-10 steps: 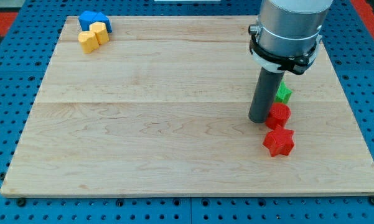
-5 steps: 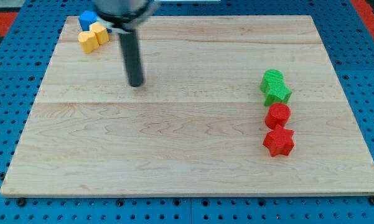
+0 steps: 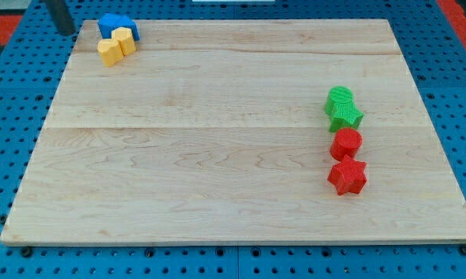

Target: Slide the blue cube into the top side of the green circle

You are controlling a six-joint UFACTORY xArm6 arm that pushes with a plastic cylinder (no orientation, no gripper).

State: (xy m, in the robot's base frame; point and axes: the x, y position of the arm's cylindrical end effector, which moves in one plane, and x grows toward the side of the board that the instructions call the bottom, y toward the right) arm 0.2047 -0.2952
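- Table [image 3: 217, 155]: wide bare stretch lay between the two clusters.
- Blue cube [image 3: 112, 24]: hemmed on its lower side by two touching yellow blocks [image 3: 116, 45].
- Green circle [image 3: 340, 98]: top side unobstructed; green star [image 3: 346, 116] touched below.

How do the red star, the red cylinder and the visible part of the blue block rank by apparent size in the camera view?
1. red star, clearly the largest.
2 and 3. red cylinder and blue block look about alike; the blue one is partly hidden behind the yellow blocks and lies farther up the board, so I won't rank them.
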